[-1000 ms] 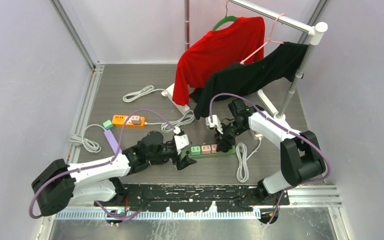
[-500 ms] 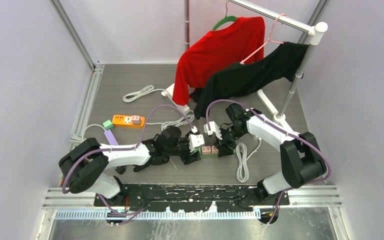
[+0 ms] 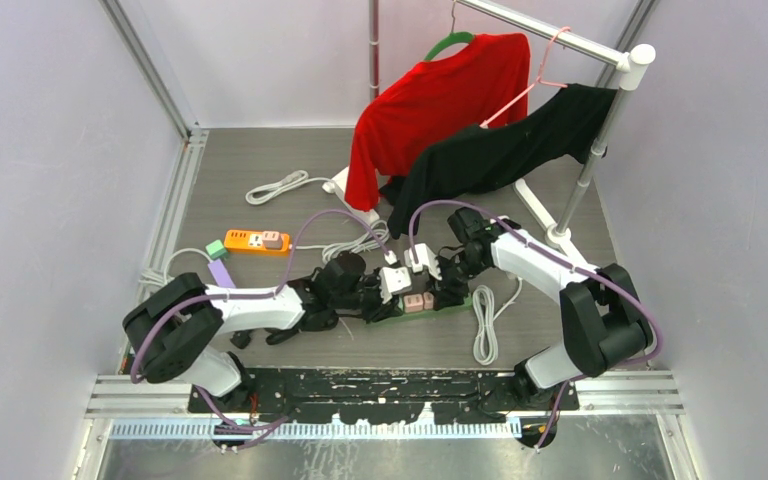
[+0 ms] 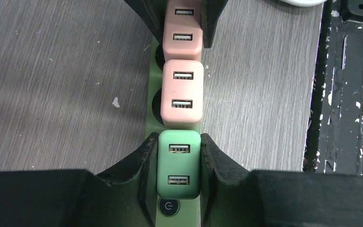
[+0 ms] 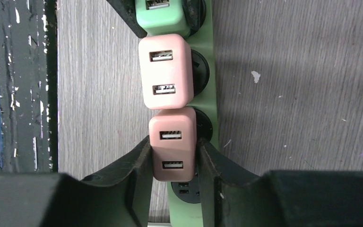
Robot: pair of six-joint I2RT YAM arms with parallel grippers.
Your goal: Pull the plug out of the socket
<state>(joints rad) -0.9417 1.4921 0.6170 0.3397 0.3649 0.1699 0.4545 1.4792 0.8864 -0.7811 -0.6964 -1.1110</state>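
The left gripper (image 4: 178, 145) grips the green plug (image 4: 178, 165) between its fingers and the right gripper (image 5: 173, 144) grips the pink plug (image 5: 172, 124) between its own, both plugs seated in the power strip (image 5: 212, 94) underneath, so a straight, untilted pull seems best.

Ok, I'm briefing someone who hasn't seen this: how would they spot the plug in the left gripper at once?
In front of the clothes rack, a green power strip lies on the table, carrying three USB plugs in a row. The one in the left gripper is the end plug beside the power button, the only green plug; the other two are pink plugs.
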